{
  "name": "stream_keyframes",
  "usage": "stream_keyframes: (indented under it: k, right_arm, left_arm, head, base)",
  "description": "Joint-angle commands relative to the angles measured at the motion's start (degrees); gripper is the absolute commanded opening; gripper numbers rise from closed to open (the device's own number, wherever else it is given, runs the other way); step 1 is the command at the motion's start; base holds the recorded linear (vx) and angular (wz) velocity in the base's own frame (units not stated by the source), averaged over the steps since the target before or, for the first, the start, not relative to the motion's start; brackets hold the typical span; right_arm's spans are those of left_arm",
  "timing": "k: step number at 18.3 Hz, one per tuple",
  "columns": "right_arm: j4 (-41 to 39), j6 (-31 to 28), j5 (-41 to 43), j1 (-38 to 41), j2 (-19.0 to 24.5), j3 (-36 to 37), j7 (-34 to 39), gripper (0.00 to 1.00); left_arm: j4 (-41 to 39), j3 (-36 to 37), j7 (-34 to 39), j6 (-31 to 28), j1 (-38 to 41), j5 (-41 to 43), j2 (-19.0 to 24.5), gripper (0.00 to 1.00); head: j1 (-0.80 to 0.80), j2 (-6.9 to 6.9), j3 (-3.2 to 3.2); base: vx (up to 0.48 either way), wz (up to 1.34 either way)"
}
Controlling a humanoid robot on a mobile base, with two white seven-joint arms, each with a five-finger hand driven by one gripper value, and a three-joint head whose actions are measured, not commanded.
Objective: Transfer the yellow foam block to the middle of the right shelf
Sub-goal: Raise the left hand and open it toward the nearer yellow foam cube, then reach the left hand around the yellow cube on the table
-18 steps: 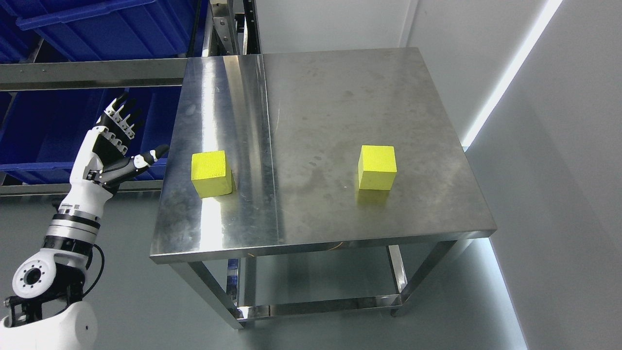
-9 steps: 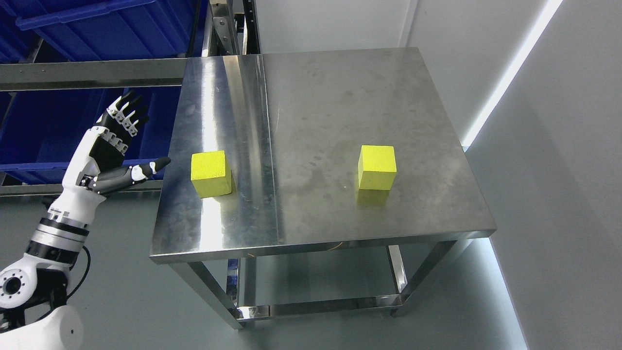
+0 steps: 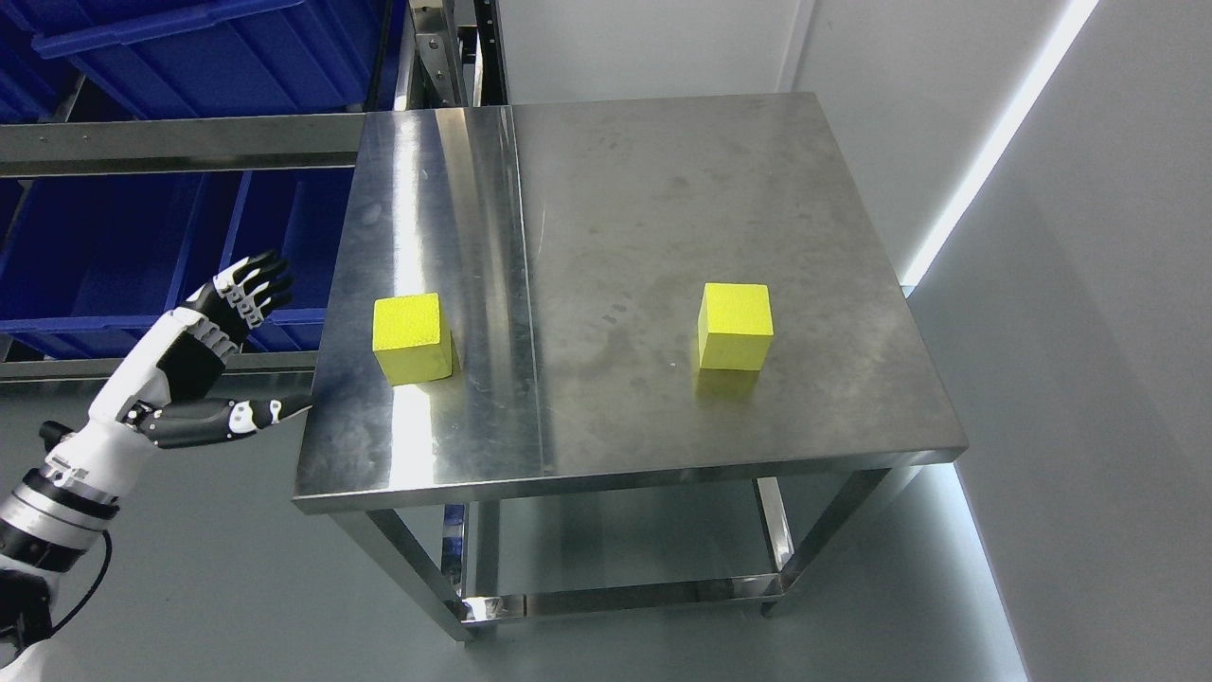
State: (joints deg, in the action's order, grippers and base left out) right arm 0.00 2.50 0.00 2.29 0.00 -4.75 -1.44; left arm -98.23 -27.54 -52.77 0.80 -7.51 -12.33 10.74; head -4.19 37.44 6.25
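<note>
Left hand (image 3: 194, 365) off table's (image 3: 606, 189) left edge, fingers spread, empty. Yellow foam block (image 3: 410, 337) near that edge: likely light, squashy; pinch opposite side faces.

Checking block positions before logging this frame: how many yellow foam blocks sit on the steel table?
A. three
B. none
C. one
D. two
D: one yellow foam block sits near the steel table's left edge, and a second block sits right of centre.
</note>
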Motion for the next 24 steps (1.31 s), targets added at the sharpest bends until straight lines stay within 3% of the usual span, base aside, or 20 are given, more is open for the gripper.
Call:
stream_keyframes:
  k: [1,10,18,24]
  right_arm:
    - [-1.0,0.05,-0.44,0.0,-1.0,0.0,0.03,1.0]
    - [-1.0,0.05,-0.44,0.0,-1.0,0.0,0.03,1.0]
    - [-1.0,0.05,-0.44,0.0,-1.0,0.0,0.03,1.0]
    - [-1.0,0.05,-0.44,0.0,-1.0,0.0,-0.06,1.0]
  left_arm:
    - [1.81,-2.78,-0.05,-0.01,0.75,2.04,3.59,0.99]
    - [6.9,5.03,0.73,-0.19,-7.07,12.4,2.45,0.99]
    - [10.51,13.38,1.44,-0.71,-8.49,13.12,1.48,0.99]
    - [16.12,14.88,1.53,-0.54,-11.29,13.2,1.56,0.99]
  head:
    - [0.0,0.0,0.0]
    - [0.0,0.0,0.0]
    - [0.0,0.0,0.0]
    - [0.0,0.0,0.0]
  base:
    - [0.0,0.0]
    - [0.0,0.0]
    - [0.0,0.0]
    - [0.0,0.0]
